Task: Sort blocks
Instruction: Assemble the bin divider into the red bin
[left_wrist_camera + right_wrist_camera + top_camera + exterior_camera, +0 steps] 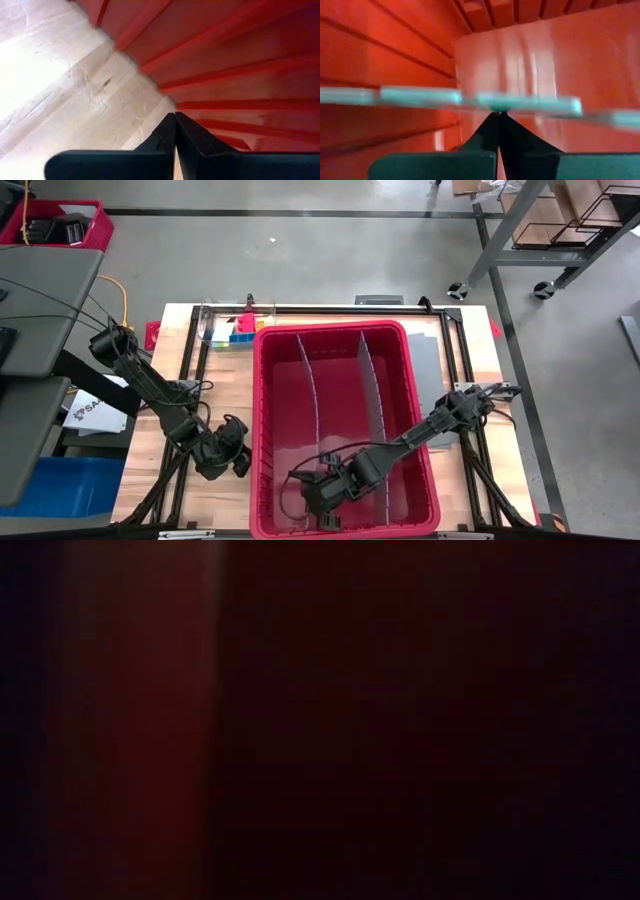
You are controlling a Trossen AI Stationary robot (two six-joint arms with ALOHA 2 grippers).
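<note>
- Blocks point(240, 331): small cluster of plastic toy bricks (red, blue, yellow, green visible) on the worktop point(228, 492), just beside the far left corner of the red bin point(262, 430), inside a clear container point(212, 326). None seen inside the bin.
- Bin holds two upright grey divider sheets point(312, 395), making three long compartments.
- Left end effector point(175, 131): fingers pressed together, holding nothing; hovers above the worktop just beside the bin's ribbed left outer wall, well apart from the blocks.
- Right end effector point(499, 120): fingers closed, empty; reaches down inside the bin at its near end, tips close against a divider edge.
- Low view is dark red throughout; nothing readable there.
- Handling judgement: bricks likely light, rigid, smooth-sided, so prone to slip or skid; best pinched across two flat opposite sides, one brick per grasp.
- Writing: a white sheet on the floor by the left arm's base carries partial dark lettering; only "SA" legible.
</note>
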